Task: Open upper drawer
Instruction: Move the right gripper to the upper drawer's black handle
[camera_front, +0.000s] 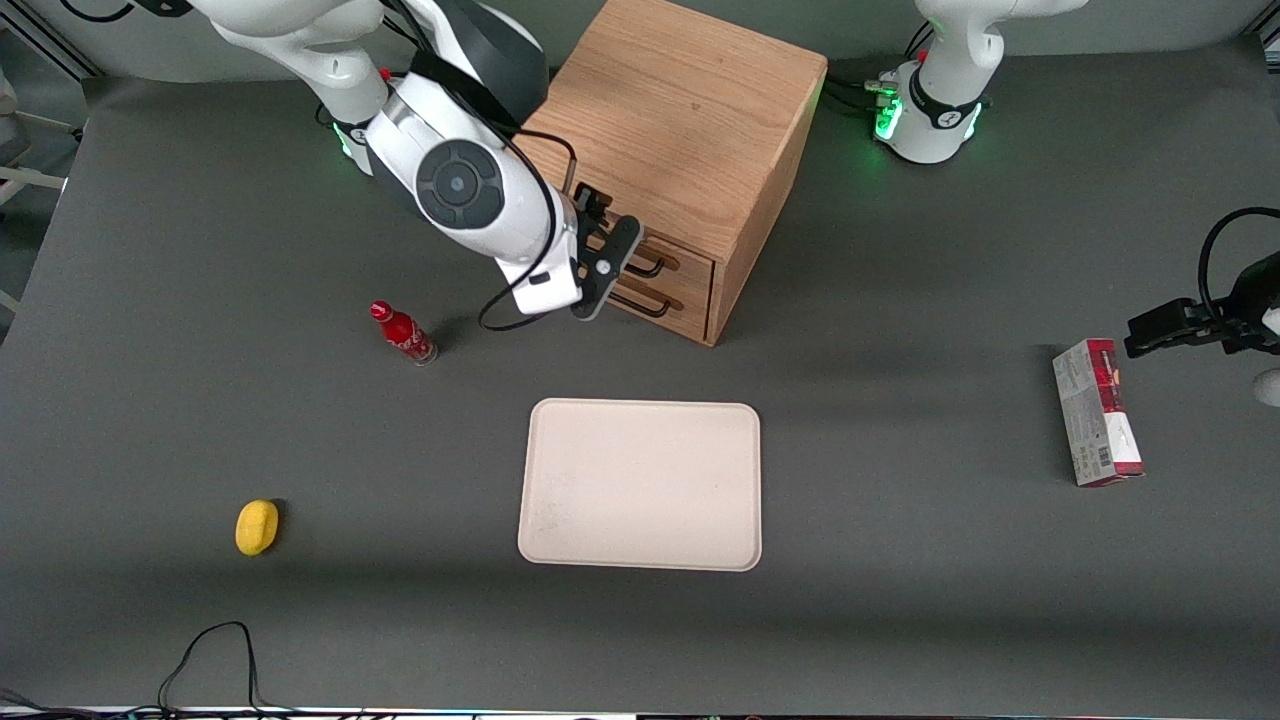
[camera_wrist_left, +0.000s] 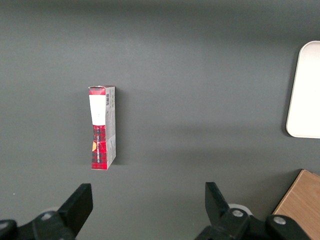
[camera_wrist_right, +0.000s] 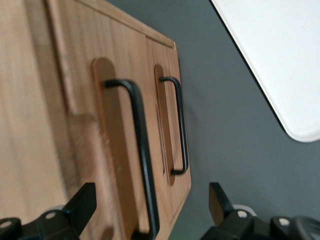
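The oak cabinet (camera_front: 680, 130) stands on the dark table with its two drawer fronts facing the front camera. The upper drawer (camera_front: 690, 262) looks shut; its thin black bar handle (camera_front: 652, 267) shows close up in the right wrist view (camera_wrist_right: 142, 150). The bottommost drawer's handle (camera_front: 648, 303) lies beside it in the wrist view (camera_wrist_right: 179, 125). My right gripper (camera_front: 605, 265) is right in front of the drawer fronts, open, with the upper handle passing between its two black fingers (camera_wrist_right: 82, 200). Nothing is held.
A beige tray (camera_front: 640, 485) lies nearer the front camera than the cabinet and shows in the wrist view (camera_wrist_right: 280, 60). A small red bottle (camera_front: 403, 333) and a yellow object (camera_front: 257, 526) lie toward the working arm's end. A red and white box (camera_front: 1097, 412) lies toward the parked arm's end.
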